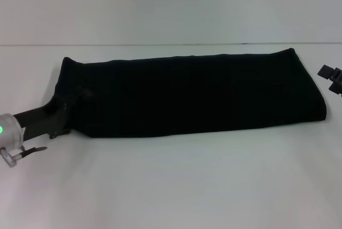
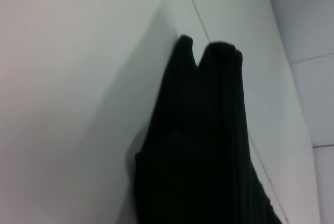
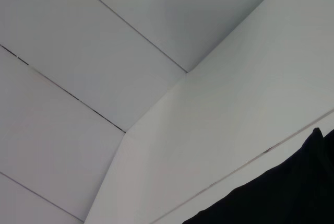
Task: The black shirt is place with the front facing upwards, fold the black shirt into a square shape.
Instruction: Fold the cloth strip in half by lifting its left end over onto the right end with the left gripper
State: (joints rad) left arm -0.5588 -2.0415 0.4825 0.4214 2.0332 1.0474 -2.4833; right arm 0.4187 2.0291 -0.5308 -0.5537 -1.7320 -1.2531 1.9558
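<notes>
The black shirt (image 1: pixel 192 93) lies on the white table (image 1: pixel 171 186) as a long folded band running from left to right, with no lettering showing. My left gripper (image 1: pixel 65 110) is at the band's left end, low on the table and touching the near left corner of the cloth. In the left wrist view the shirt (image 2: pixel 198 145) fills the lower middle, with two rounded folds at its far end. My right gripper (image 1: pixel 332 78) sits at the far right, just off the band's right end and apart from it. One corner of the shirt (image 3: pixel 276 198) shows in the right wrist view.
The white table stretches wide in front of the shirt and meets a pale wall (image 1: pixel 171 5) just behind it. Nothing else stands on the surface.
</notes>
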